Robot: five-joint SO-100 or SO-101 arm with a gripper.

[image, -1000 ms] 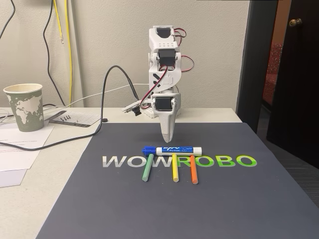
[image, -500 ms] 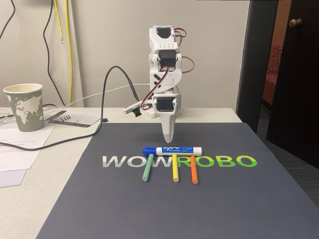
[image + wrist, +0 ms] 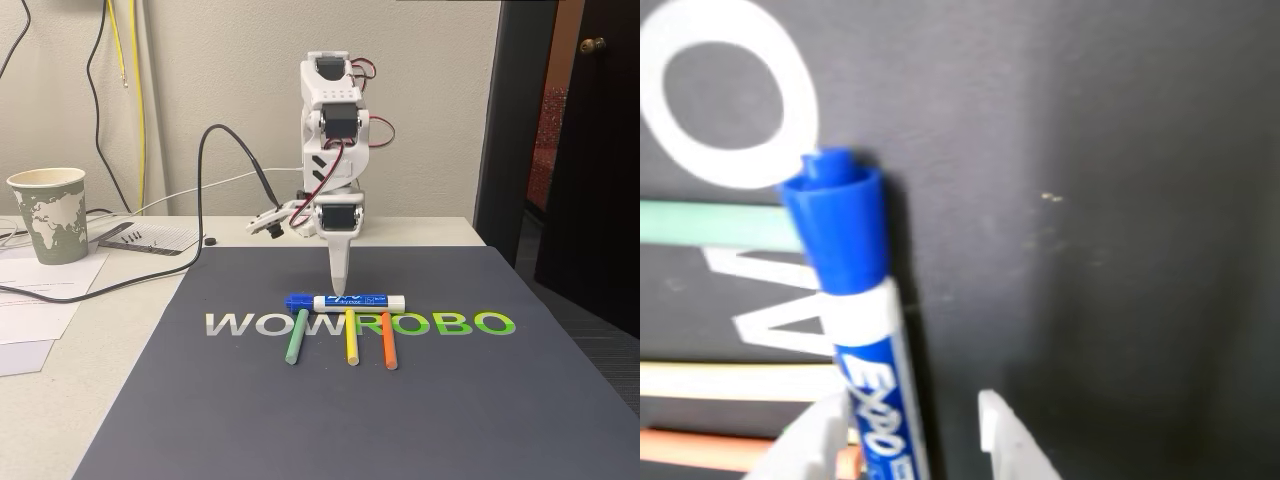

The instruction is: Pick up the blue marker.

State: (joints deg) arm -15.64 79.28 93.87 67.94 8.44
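Note:
The blue marker [image 3: 345,301] lies flat on the dark mat, its blue cap pointing left in the fixed view. My white gripper [image 3: 340,288] points straight down with its tips just above the marker's middle. In the wrist view the marker [image 3: 855,250] runs up from the bottom edge, cap at the top. There my gripper [image 3: 910,425] is open. One white fingertip [image 3: 815,440] shows on the marker's left and the other stands apart on its right. The marker lies closer to the left fingertip. I cannot tell whether anything touches it.
Thin green [image 3: 294,337], yellow [image 3: 350,338] and orange [image 3: 388,341] sticks lie just in front of the marker on the mat [image 3: 450,400] with its WOWROBO lettering. A paper cup [image 3: 48,213], papers and cables sit at the left. A dark door stands at the right.
The gripper has turned a little but has barely moved from its place close to the marker. The marker and the sticks have not moved.

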